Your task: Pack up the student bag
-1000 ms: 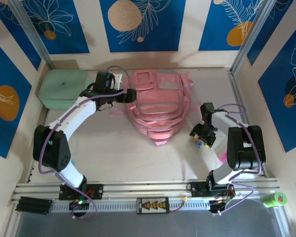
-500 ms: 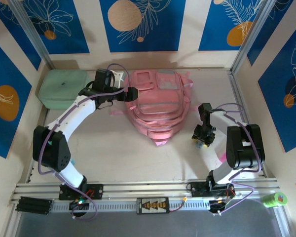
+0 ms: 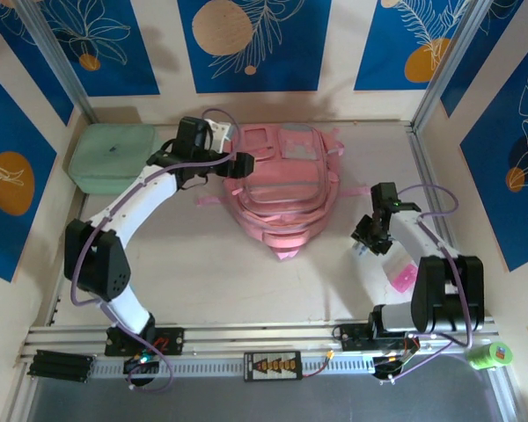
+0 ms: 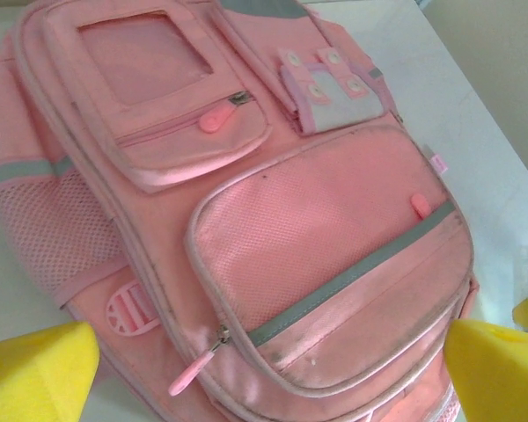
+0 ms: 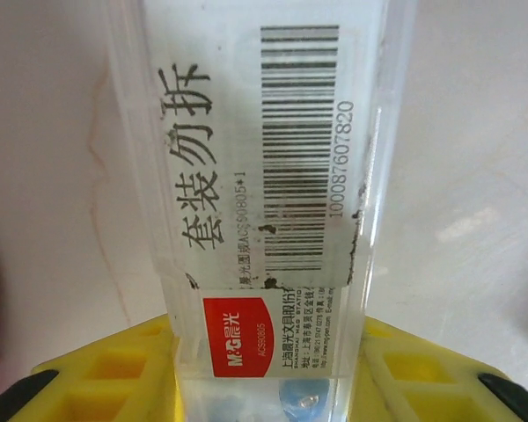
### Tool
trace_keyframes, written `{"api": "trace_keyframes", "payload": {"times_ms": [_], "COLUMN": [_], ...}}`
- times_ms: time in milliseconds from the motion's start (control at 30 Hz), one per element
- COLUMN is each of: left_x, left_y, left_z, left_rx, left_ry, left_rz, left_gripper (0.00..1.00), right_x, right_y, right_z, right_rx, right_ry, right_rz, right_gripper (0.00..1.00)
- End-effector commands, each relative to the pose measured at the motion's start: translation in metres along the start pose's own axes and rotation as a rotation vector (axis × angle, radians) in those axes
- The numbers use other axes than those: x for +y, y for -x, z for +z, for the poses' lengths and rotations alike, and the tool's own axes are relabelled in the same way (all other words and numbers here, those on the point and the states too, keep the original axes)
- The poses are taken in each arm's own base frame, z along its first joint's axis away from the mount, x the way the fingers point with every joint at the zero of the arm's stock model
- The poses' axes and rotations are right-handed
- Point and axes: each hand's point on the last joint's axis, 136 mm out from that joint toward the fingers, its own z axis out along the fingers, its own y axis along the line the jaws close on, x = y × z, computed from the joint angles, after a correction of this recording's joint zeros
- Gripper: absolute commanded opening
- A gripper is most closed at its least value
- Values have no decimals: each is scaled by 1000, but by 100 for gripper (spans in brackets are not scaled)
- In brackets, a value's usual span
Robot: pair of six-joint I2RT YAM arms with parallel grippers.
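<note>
Right gripper (image 3: pixel 367 237) has clamped the one box (image 5: pixel 264 176) right of the one bag (image 3: pixel 286 189) (bare table (image 3: pixel 345 264) between). Left gripper (image 3: pixel 243 165) gapes empty above its left edge.

The student bag (image 3: pixel 282 193) is laid flat mid-tabletop (image 3: pixel 211 268); the left pincer (image 3: pixel 244 165) is held at its left edge, the right pincer (image 3: pixel 367 239) set on a clear box (image 3: pixel 392 268).

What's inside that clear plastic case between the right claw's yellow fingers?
At the near end of the case, a bluish round bit shows; the barcode label covers the rest.
</note>
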Motion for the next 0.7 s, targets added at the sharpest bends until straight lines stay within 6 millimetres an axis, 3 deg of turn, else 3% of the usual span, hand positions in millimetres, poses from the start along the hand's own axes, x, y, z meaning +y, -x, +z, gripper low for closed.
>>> {"api": "trace_keyframes", "payload": {"times_ms": [0,200,400,667], "left_x": [-16,-47,-87,-76], "left_y": [3,-8,-42,-72], "left_z": [10,38,63,91], "left_rx": [19,67,168,255], "left_ry": [1,-18,-219,-246], "left_rz": [133,446,790,964], "left_gripper": [100,100,98,91], "right_x": [12,14,17,21], "right_y": [8,19,26,27], "right_z": [-13,-30,-44,-49], "right_rx": [-37,-79,-95,-86], "right_ry": [133,259,361,401], "right_rz": [40,93,133,142], "right_gripper": [39,39,39,39]}}
